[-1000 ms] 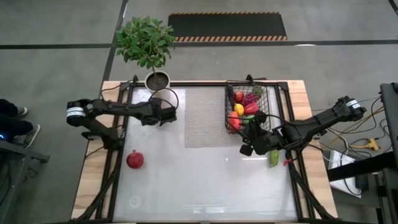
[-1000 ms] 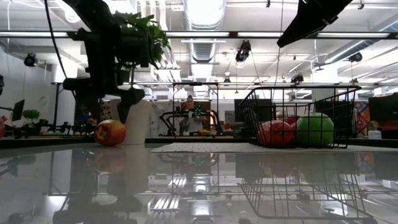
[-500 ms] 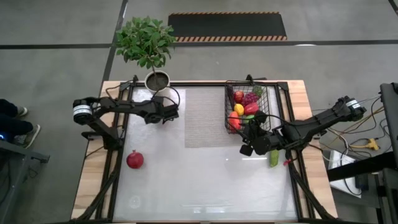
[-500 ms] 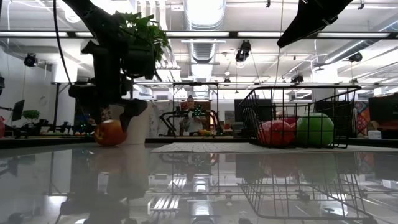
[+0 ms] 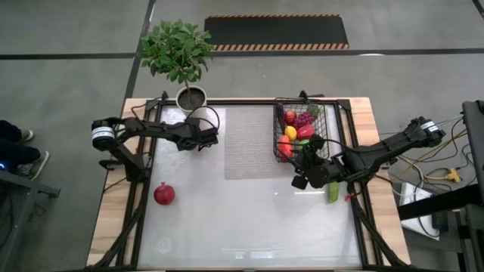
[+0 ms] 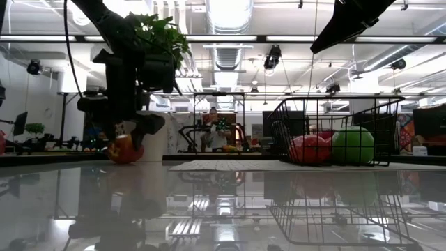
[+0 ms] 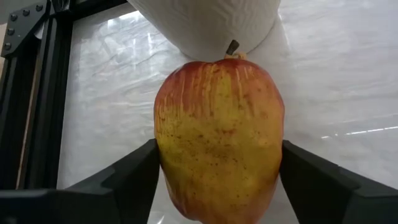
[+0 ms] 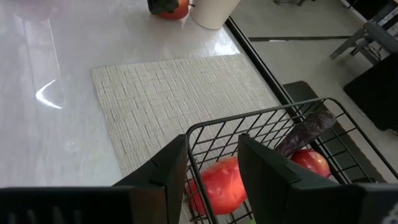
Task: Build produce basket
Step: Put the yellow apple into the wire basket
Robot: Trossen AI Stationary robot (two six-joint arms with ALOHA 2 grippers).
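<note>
Glossy white surface (image 5: 249, 219) fills the middle of the high view and lies largely bare in its lower half, which is where I judge the safest carrying room to be; a woven mat (image 5: 248, 141) sits at upper centre between the two arms. Black wire basket (image 5: 299, 130), upper right of centre, holds several produce pieces already, among them a red fruit (image 8: 219, 183) and a dark eggplant (image 8: 309, 132) seen from the right wrist; a green piece (image 5: 333, 192) lies outside it near the right edge, and a dark red fruit (image 5: 164, 194) sits alone at lower left. White plant pot (image 5: 198, 117) stands at upper left, just beside the red-yellow apple (image 7: 219, 134). Left gripper (image 7: 217, 177) brackets that apple, its fingers at both flanks and narrowing, though I cannot tell whether they press it yet; a sound hold should seat on the widest part and lift straight up before swinging, since the pot crowds the far side and the frame rail (image 7: 37, 93) runs close. Right gripper (image 8: 211, 168) hangs partly spread over the basket's near rim, pinching nothing; it stands in the likely drop path, so approaching from the mat side looks wiser.
</note>
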